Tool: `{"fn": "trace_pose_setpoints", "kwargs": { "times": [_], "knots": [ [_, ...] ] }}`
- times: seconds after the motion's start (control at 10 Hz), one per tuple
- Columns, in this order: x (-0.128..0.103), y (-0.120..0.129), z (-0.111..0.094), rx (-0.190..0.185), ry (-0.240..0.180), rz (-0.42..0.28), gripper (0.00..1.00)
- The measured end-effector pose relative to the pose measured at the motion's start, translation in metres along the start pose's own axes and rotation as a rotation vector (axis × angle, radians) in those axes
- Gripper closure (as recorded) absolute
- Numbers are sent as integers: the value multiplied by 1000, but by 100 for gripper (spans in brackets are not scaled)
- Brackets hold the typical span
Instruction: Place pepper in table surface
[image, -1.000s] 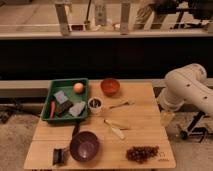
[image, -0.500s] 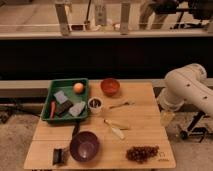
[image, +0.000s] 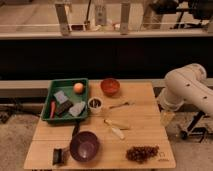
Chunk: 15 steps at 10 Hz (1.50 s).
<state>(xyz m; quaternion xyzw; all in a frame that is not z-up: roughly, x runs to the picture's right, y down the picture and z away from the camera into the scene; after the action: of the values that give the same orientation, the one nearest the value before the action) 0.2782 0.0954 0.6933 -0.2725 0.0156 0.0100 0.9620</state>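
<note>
- Pepper (image: 52, 109): a slim red-orange one, lying lengthwise inside the green tray (image: 65, 81), close against the tray's left wall. It does not rest on the bare wood of the table (image: 145, 120).
- The tray takes up the far left corner of the table. It also holds a round orange (image: 78, 88) at its far right corner, a dark block (image: 63, 107) just beside the pepper, and two pale grey-blue pieces (image: 77, 109) near that block.
- The gripper (image: 167, 118) hangs at the end of the white arm (image: 187, 87), just off the right edge of the table and well apart from the tray and the pepper. I cannot tell whether it is wide or narrow, and it seems to hold nothing.
- A red bowl (image: 110, 86) stands near the far edge, about the middle of it, just right of the tray.
- A small pale cup (image: 95, 103) sits just beside the tray's right wall.
- A thin utensil (image: 120, 105) lies to the right of the cup, near the middle of the table.
- A pale, long, banana-like thing (image: 116, 129) lies in the middle of the table, toward the near edge.
- A purple bowl (image: 84, 146) sits by the near edge, left of the middle.
- A small dark thing (image: 59, 156) sits at the near left corner, beside the purple bowl; what it is I cannot tell.
- A bunch of dark grapes (image: 141, 152) lies by the near right corner.
</note>
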Motion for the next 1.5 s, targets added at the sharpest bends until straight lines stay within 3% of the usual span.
{"fn": "trace_pose_setpoints", "kwargs": {
  "times": [0.4,0.9,1.5],
  "knots": [
    [-10,-23,6,14,1,-49,20],
    [-34,-57,18,28,-35,-96,20],
    [-45,-66,25,34,-64,-113,20]
  ]
}}
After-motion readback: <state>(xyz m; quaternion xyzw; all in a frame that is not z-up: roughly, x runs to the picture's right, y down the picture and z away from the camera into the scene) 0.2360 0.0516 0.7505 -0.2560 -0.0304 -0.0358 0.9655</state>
